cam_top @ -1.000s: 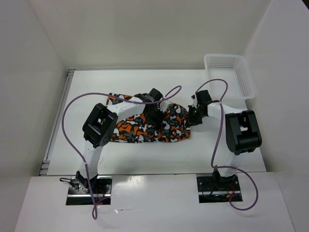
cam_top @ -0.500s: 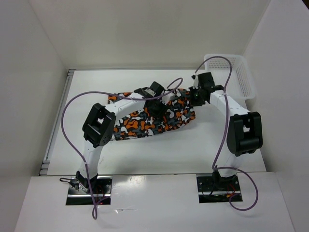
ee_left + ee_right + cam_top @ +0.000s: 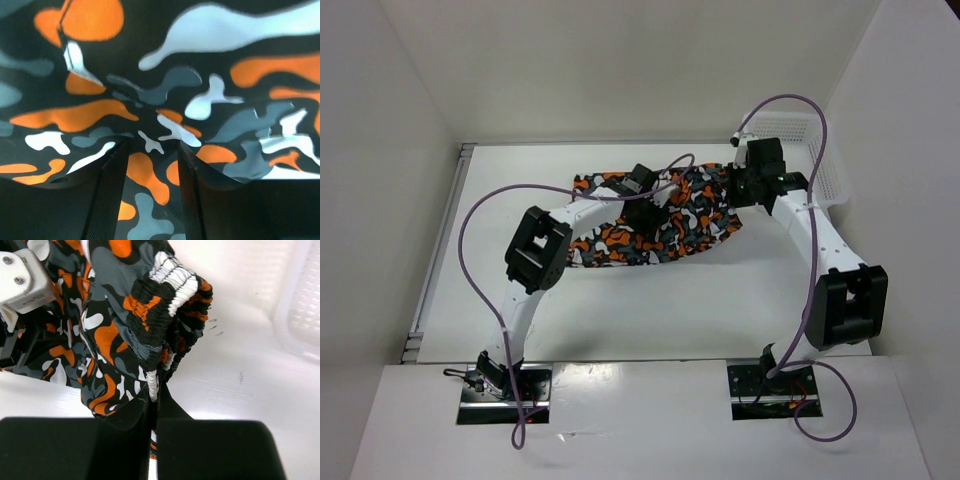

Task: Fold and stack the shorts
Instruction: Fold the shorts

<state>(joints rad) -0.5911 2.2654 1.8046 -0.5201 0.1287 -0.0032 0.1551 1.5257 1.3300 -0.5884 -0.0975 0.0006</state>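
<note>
Obs.: the shorts [image 3: 660, 220] sit on the far half of the table [image 3: 650, 300], running from about 10 o'clock to 2 o'clock of its centre. They are bunched, not flat. The right end is raised off the surface and the left end trails on it.

Right end: the gathered waistband [image 3: 170, 285] hangs in a thick wad above the right claw [image 3: 154, 390]. The claw is clenched on the elastic edge with no gap between the fingers. You hold it there, I judge, because the band is the firmest edge and carries the weight without slipping.

Middle: the left claw [image 3: 150, 145] stands part-way open over smooth cloth, with nothing gathered between its fingers. I read that as a light rest or a hover, not a grasp (the wrist view shows only fabric, so I can't tell whether the tips touch it). In the top view it sits at about 9 o'clock of the right claw, with the cloth spanning the two.

The right claw's grip on the garment lets you lift it so it can be laid out square for a fold. No fold is made yet.

Surroundings: the white mesh basket [image 3: 800, 150] stands at 2 o'clock in the far right corner, just beside the right wrist and apart from the cloth. Watch the lifted waistband near its rim.
</note>
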